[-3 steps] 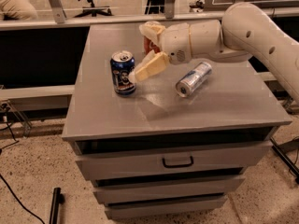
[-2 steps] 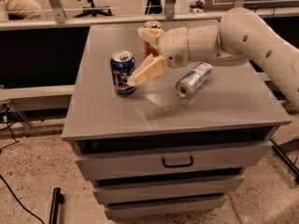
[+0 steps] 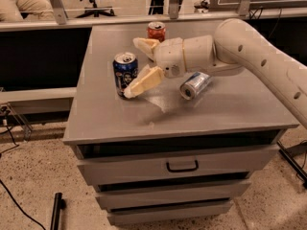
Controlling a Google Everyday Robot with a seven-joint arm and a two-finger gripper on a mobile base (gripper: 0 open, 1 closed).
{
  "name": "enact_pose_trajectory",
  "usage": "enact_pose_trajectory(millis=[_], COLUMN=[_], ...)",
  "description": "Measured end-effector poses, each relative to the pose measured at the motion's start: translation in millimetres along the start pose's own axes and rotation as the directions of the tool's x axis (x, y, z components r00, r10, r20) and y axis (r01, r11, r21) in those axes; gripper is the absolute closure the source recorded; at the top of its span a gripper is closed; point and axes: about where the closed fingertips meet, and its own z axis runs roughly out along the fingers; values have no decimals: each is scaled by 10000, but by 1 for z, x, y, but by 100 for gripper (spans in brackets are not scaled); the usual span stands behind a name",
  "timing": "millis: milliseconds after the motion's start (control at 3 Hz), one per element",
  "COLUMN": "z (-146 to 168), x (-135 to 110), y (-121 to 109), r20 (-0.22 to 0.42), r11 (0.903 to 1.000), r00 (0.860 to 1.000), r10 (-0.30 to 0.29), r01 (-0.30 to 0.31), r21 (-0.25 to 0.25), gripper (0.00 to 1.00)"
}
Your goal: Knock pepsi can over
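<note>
pepsi can (image 3: 124, 74): dark blue, silver top with the tab visible, white/red graphic on its side. Upright on the left half of the grey surface (image 3: 230, 110), nearer the front edge than the back. gripper (image 3: 133, 67) sits right at the can's right side with fingers spread apart; the lower finger (image 3: 144, 81) overlaps the can's lower right edge, contact unclear.

The hand (image 3: 134, 67), just right of the pepsi can (image 3: 123, 73), hides that can's lower right side and the red can's (image 3: 156, 30) base; the arm (image 3: 249, 47) runs off the right edge.
</note>
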Motion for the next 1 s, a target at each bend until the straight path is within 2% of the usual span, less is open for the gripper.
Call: enact_pose_trajectory(millis=[333,667,1000], z=[12,24,24], x=[6,23,23], y=[7,17,18], r20=[125,217,215], r11=[9998,9976,9975], r00=[9998,9974,9974], r10=[162,687,690], r01=[-160,-684,-687], r21=[-119,-142,-144], gripper=[0,0,0])
